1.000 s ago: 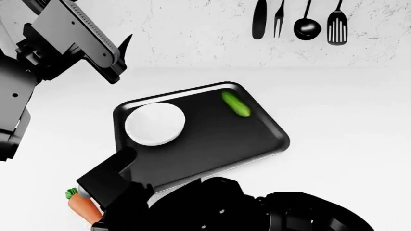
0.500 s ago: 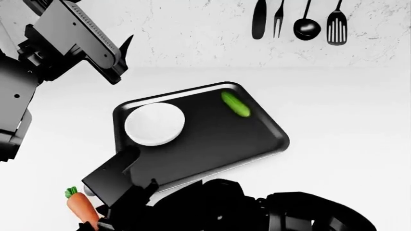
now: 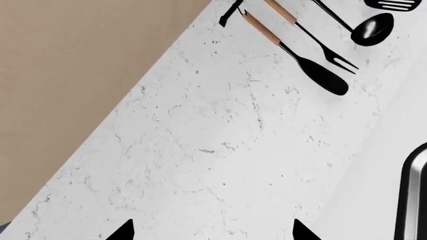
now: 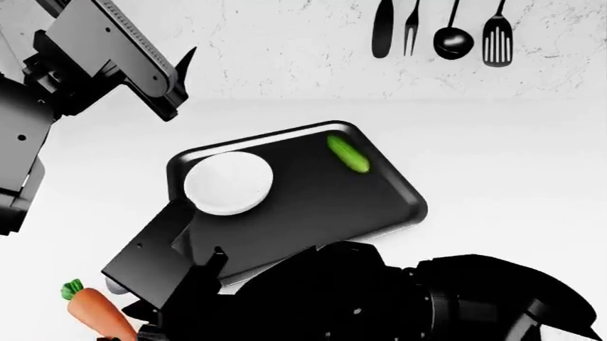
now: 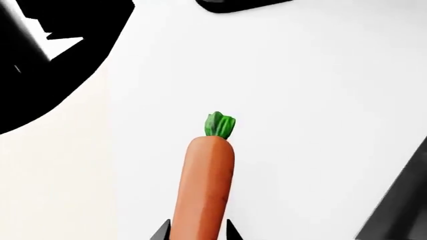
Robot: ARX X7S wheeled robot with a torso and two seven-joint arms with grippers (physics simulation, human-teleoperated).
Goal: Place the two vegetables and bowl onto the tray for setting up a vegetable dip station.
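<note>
At about nine o'clock in the head view, the left end effector (image 4: 175, 78) hangs high over the white counter (image 4: 512, 170), its fingers spread and holding nothing; its own camera looks mostly at the speckled wall and hanging utensils (image 3: 320, 75). Lower, near seven o'clock, the carrot (image 4: 95, 312) has shifted outward and down from where it lay a second ago, and it now sits between the fingertips of the right end effector (image 4: 161, 302), whose black body has swung over the tray's near corner. In the right wrist view the carrot (image 5: 203, 185) runs between the two fingertips at the frame's edge, leafy top pointing away, though whether they are pinching it I cannot tell. Toward the centre, the black tray (image 4: 379, 213) carries the white bowl (image 4: 227, 182) at its ten o'clock corner and the cucumber (image 4: 348, 154) at its one o'clock corner, both unmoved. So two of three items are already placed, and the carrot is the last. It looks to be in hand or nearly so, with the lift onto the tray yet to come.
</note>
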